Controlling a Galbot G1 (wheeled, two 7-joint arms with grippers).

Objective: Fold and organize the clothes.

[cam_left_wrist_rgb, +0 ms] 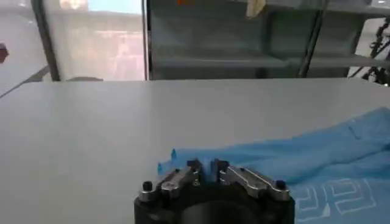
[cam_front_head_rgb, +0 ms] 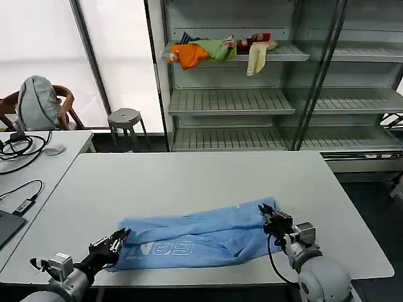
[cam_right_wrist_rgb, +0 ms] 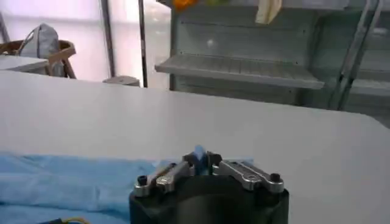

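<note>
White block lettering on the light blue cotton T-shirt (cam_front_head_rgb: 201,239), near the grey desk's (cam_front_head_rgb: 201,176) front edge; appears reversed, roughly "ERAN", not surely legible. Partial letters also in left wrist view (cam_left_wrist_rgb: 341,198). No other text readable.

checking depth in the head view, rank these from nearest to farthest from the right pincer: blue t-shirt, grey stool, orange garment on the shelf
1. Blue T-shirt: on the table, its right end near the open right pincer.
2. Grey stool: on the floor past the table's far edge, toward the left.
3. Orange garment: on an upper shelf of the rack behind, farthest back.
</note>
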